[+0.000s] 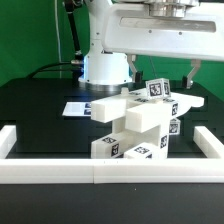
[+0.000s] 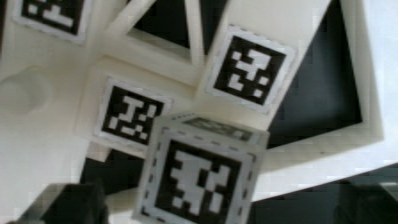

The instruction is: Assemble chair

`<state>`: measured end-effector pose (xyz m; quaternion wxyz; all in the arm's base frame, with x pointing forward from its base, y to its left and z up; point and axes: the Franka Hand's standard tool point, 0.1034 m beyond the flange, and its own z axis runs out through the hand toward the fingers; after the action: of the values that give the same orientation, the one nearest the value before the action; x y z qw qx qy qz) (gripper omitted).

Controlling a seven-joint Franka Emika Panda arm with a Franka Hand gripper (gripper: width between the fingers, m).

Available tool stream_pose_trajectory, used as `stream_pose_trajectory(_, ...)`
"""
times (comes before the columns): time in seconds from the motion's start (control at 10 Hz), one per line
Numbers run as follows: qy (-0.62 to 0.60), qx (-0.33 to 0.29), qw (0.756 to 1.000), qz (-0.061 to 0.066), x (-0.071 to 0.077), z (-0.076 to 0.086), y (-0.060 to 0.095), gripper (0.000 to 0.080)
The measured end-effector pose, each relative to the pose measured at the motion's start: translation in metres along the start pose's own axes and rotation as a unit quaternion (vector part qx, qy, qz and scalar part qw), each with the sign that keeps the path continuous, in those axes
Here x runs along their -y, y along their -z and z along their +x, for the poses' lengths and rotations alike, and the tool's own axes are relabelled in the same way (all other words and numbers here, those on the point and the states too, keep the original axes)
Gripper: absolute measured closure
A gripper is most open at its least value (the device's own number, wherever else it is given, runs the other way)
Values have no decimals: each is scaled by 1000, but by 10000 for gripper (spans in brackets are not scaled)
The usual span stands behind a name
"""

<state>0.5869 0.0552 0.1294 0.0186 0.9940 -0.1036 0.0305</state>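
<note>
The chair's white blocky pieces (image 1: 130, 125) with black-and-white tags lie heaped in the middle of the black table. My gripper (image 1: 162, 80) hangs just over the top of the heap. Its two dark fingers stand wide apart, on either side of the topmost tagged piece (image 1: 155, 90). In the wrist view the fingertips (image 2: 71, 205) show dark at both lower corners, and a tagged white piece (image 2: 205, 175) stands between them with a gap on each side. My gripper (image 2: 214, 208) is open and holds nothing. More tagged slabs (image 2: 249, 65) fill the rest of that view.
The long white border rail (image 1: 110, 172) runs along the front and up both sides of the table. The marker board (image 1: 76, 108) lies flat behind the heap on the exterior view's left. The robot base (image 1: 105, 65) stands at the back.
</note>
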Motion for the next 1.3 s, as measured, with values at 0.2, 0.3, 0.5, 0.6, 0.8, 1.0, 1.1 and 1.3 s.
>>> stream_pose_trajectory(0.2, 71, -3, 997, 1, 1, -1, 0, 151)
stream_pose_trajectory(0.3, 115, -5, 993, 1, 1, -1, 0, 151)
stream_pose_trajectory(0.5, 198, -7, 980, 0, 0, -2, -2, 151)
stream_pose_trajectory(0.6, 220, -6, 975, 0, -1, -3, -3, 151)
stream_pose_trajectory(0.8, 289, -5, 957, -1, -1, -4, -4, 151)
stream_pose_trajectory(1.0, 350, -5, 937, -2, -3, -4, -5, 151)
stream_pose_trajectory(1.1, 373, -5, 928, -2, -4, -4, -5, 151)
stream_pose_trajectory(1.3, 422, -4, 907, -4, -5, -4, -5, 151)
